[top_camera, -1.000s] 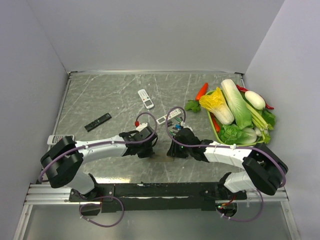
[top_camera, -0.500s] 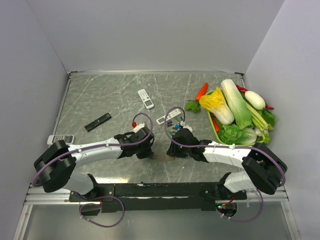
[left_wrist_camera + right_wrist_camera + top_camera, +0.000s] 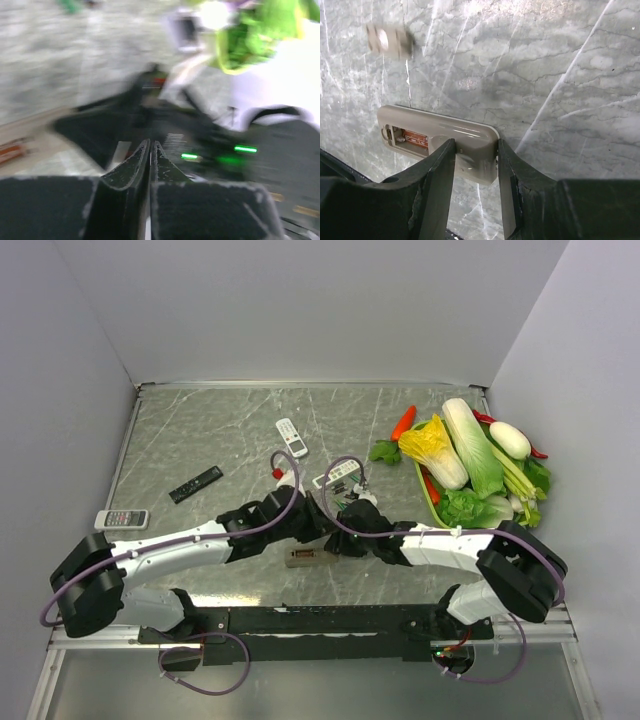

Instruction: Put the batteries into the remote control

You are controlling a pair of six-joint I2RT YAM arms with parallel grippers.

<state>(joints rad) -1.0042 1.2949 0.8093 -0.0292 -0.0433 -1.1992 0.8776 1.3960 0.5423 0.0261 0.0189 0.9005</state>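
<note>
Zero batteries in so far. Found remote (image 3: 437,131) back-up on surface (image 3: 545,75), bay (image 3: 407,137) bare, clamped by right tool (image 3: 475,144). Saw left tool (image 3: 150,145) clenched, seemingly empty.

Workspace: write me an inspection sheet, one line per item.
Surface: grey marbled table.
Job's things: remote control back up, bay open; batteries beside slim white remote, too small to count.
Clutter: black remote, small white remote, white remote at left edge, vegetables.
Grippers: left gripper shut, nothing seen in it; right gripper shut on the remote control.
Cables: purple cables looping over both arms.
Surroundings: plain grey walls.
</note>
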